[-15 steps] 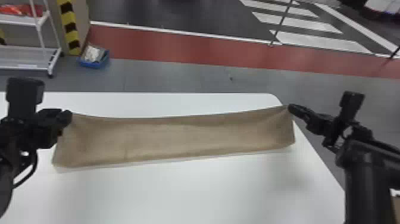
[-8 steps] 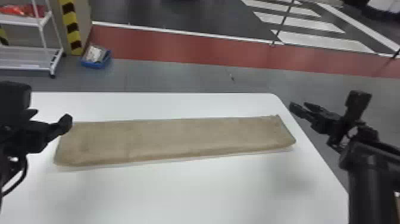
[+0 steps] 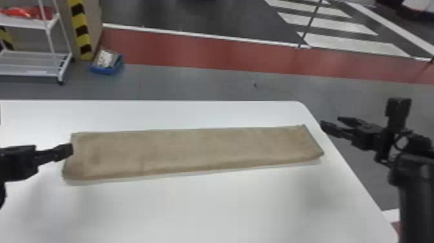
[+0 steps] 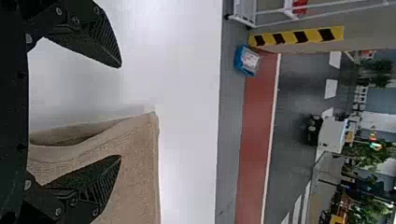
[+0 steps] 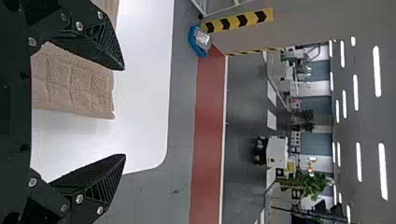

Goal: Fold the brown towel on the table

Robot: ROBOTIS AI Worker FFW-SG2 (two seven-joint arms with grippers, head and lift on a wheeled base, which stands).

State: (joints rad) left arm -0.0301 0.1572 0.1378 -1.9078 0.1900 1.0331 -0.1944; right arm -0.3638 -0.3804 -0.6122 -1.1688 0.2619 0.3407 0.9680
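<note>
The brown towel (image 3: 197, 150) lies on the white table as a long, flat folded strip. In the head view my left gripper (image 3: 69, 151) is at the towel's left end; in its wrist view the left gripper (image 4: 120, 112) stands open, one finger over the towel (image 4: 135, 177) and the other over bare tabletop. My right gripper (image 3: 329, 124) is just off the strip's right end, near the table's right edge. Its wrist view shows the right gripper (image 5: 124, 112) open too, holding nothing, with the towel's end (image 5: 74, 84) lying beyond the gap.
The white table (image 3: 206, 210) has its right edge slanting beneath my right arm. Behind it on the floor are a blue bin (image 3: 107, 64) and a white rack (image 3: 32, 64) at the left, well past the far edge.
Both grippers held the towel's raised far corners and have let go. The towel has settled flat. The left gripper first drew back left, then moved lower and towards me; the right gripper moved slightly right and opened.
</note>
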